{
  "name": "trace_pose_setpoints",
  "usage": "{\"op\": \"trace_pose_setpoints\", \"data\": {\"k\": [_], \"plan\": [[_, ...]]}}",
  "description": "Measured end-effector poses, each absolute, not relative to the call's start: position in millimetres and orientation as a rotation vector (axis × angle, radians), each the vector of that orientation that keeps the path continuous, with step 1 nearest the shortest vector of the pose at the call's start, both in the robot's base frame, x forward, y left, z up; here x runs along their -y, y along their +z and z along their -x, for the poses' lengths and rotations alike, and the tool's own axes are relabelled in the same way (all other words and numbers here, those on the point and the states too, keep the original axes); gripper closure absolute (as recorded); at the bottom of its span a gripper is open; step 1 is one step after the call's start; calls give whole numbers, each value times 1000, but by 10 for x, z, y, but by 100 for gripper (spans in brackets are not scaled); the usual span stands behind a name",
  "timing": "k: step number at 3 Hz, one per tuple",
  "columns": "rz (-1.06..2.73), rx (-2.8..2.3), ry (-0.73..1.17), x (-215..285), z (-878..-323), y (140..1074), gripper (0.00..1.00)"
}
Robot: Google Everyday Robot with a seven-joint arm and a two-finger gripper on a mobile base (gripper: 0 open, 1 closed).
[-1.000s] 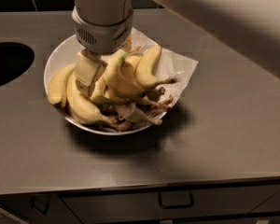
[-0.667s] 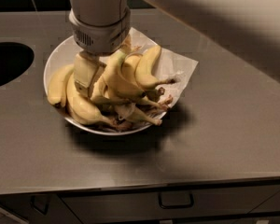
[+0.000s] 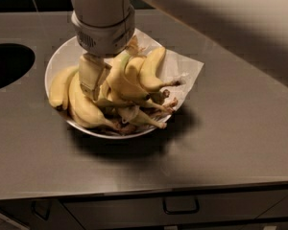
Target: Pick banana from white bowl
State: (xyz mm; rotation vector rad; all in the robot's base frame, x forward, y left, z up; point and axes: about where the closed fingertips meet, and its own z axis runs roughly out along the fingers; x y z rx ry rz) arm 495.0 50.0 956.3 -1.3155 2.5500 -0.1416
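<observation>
The white bowl (image 3: 55, 63) stands on the grey counter, lined with crumpled white paper (image 3: 182, 68) and heaped with several bananas. My gripper (image 3: 108, 83) comes straight down into the heap from above. One pale finger (image 3: 91, 75) shows on the left; the other is hidden behind fruit. Between them stands the curved yellow banana (image 3: 125, 83) with the greenish stem, tilted upright against the finger. The gripper is open around it. The banana still touches the heap.
Other bananas lie around the gripper: one at the left rim (image 3: 60, 87), a thick one at the front (image 3: 89, 110), one at the right (image 3: 151, 68). A dark round opening (image 3: 5, 63) is in the counter at left. A drawer handle (image 3: 181, 206) is below the front edge.
The wrist has shifted very slightly to the left over the bowl. The bananas and the bowl stay about where they were.
</observation>
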Motion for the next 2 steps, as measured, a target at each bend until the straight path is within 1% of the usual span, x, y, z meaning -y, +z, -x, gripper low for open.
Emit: {"op": "trace_pose_setpoints", "data": {"k": [2], "plan": [[1196, -2589, -168, -258, -4893, 9623, 23]]}}
